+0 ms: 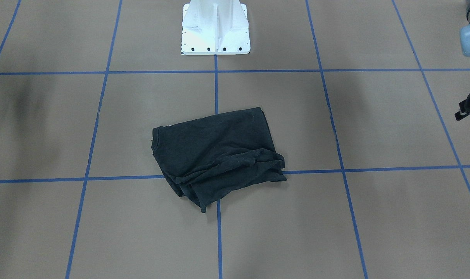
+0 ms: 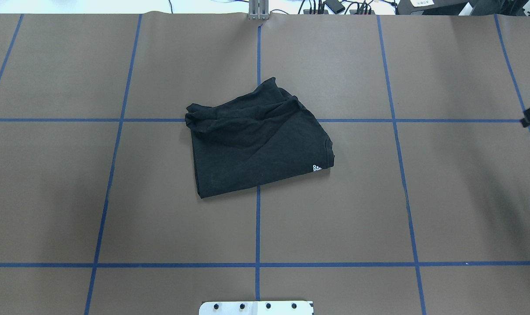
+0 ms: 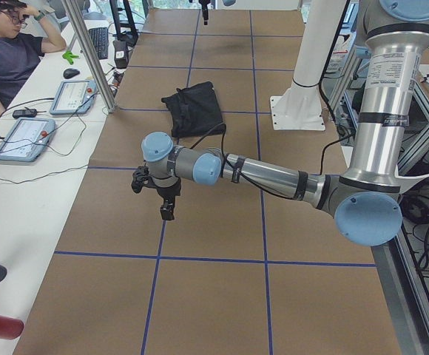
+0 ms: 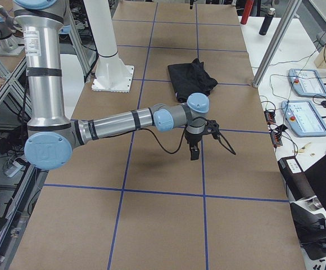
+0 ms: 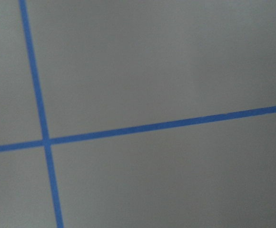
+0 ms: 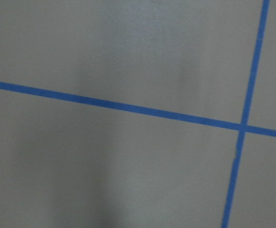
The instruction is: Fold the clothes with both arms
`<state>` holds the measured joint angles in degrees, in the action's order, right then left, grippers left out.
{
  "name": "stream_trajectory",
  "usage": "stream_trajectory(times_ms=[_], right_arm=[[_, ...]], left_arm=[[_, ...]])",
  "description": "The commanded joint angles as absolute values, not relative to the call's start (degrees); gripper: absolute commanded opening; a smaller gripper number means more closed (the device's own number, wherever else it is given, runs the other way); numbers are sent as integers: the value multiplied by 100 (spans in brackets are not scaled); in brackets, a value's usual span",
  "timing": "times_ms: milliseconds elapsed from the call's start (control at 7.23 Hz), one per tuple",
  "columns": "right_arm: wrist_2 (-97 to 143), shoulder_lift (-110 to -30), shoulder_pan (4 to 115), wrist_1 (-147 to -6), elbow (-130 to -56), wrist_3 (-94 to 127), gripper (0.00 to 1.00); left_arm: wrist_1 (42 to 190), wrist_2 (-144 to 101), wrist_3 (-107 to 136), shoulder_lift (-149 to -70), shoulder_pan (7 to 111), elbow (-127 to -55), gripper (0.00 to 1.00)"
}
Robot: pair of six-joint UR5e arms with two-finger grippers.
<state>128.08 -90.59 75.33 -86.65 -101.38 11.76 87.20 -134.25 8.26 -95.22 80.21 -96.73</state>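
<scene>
The black T-shirt (image 1: 215, 151) (image 2: 256, 144) lies in a rough folded rectangle at the middle of the brown table. It is bunched along its far edge, and a small white triangle mark (image 2: 316, 168) shows at one corner. Neither arm touches it. The left arm (image 3: 274, 177) reaches out over the table's left end, its gripper (image 3: 167, 211) pointing down above bare table. The right arm (image 4: 118, 121) mirrors it at the right end, gripper (image 4: 194, 153) also pointing down. I cannot tell whether either gripper is open or shut. Both wrist views show only table and blue tape.
The white pedestal base (image 1: 215, 31) (image 2: 256, 307) stands behind the shirt. A person (image 3: 7, 52) sits at a side bench with tablets (image 3: 22, 137) and cables. Metal posts (image 3: 89, 55) (image 4: 275, 42) stand at the table's operator edge. Blue tape lines grid the table.
</scene>
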Motion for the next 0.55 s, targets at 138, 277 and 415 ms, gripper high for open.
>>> stream_trajectory(times_ms=[138,277,415], right_arm=[[12920,-9763,8408,-8692,-10108,347,100],[12981,-9939,8620,-8684,-10081,73,100],[13164,-10045,8918,-8692,-9924,-408,100]], left_arm=[[8227,-13395,-618,-9142,8760,-9650,100],[8227,-13395,-720,-9062,8902,-9694,100],[8244,-13395,-738,-8931,9043,-9712,100]])
